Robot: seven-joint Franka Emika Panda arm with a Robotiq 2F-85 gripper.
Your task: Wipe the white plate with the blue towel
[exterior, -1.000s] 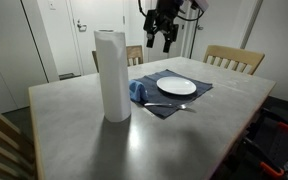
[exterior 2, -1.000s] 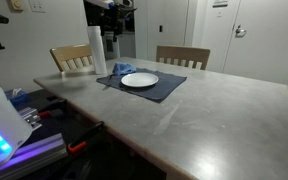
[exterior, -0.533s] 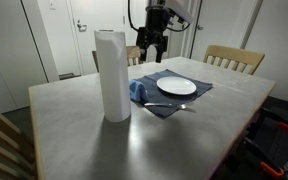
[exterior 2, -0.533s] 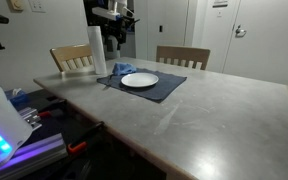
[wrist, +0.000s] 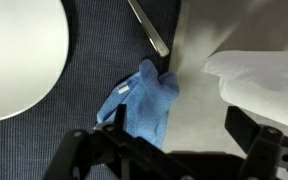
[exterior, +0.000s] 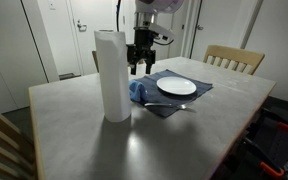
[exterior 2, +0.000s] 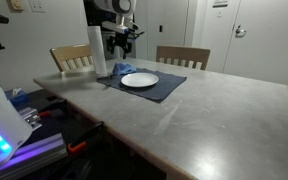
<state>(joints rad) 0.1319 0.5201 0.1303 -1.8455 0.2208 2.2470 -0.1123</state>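
The white plate (exterior: 177,87) (exterior 2: 139,79) lies on a dark navy mat (exterior: 189,99). The blue towel (exterior: 137,92) (exterior 2: 117,70) is bunched at the mat's edge, between the plate and a paper roll. My gripper (exterior: 140,64) (exterior 2: 121,43) hangs in the air above the towel, open and empty. In the wrist view the towel (wrist: 144,100) lies just ahead of the gripper (wrist: 164,135), nearer its left finger. The plate (wrist: 14,55) fills the upper left of that view.
A tall white paper towel roll (exterior: 111,75) (wrist: 259,70) stands close beside the towel. A metal utensil (exterior: 169,106) (wrist: 149,30) lies on the mat's front edge. Two wooden chairs (exterior: 234,58) stand behind the grey table (exterior: 134,140).
The gripper has swung from above the plate's far side toward the paper roll and come lower, and is now over the towel. Its jaws stayed open.
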